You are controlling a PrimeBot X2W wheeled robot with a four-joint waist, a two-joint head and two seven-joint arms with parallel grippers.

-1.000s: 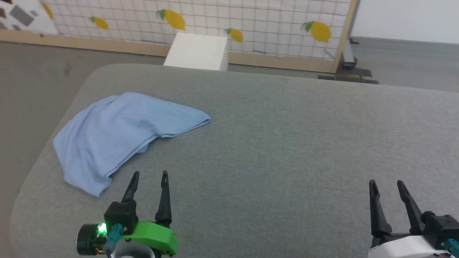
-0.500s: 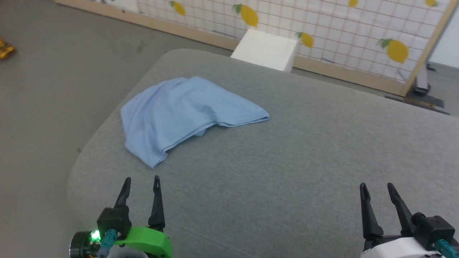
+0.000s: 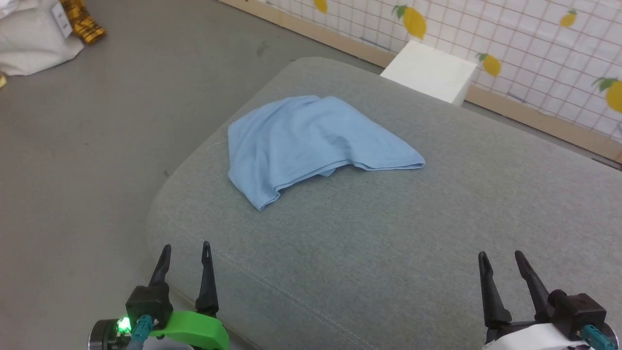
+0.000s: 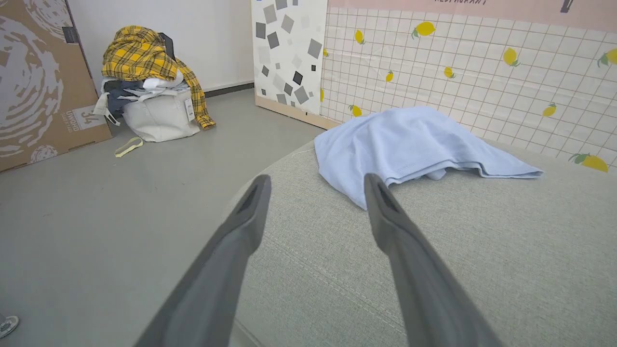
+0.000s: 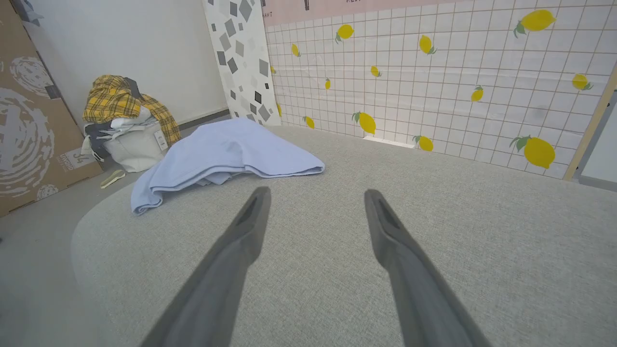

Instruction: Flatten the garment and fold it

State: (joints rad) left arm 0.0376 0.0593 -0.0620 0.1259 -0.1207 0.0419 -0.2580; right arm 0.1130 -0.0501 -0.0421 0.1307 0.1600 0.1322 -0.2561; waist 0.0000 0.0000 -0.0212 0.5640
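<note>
Head view: a crumpled light blue garment [image 3: 311,141] lies near the far left corner of a grey padded table [image 3: 437,233]; the left gripper [image 3: 186,245] and right gripper [image 3: 499,253] hover over the near edge, fingers spread, empty, well apart from the cloth; left wrist view: the garment lies just beyond the fingertips; right wrist view: it lies ahead to the left, before a lemon-print panel [image 5: 434,72].

Left gripper [image 3: 186,245], long dark fingers, green wrist mount: jaws apart, empty. Right gripper [image 3: 500,253], dark fingers, white wrist: same (both point forward, well apart).
</note>
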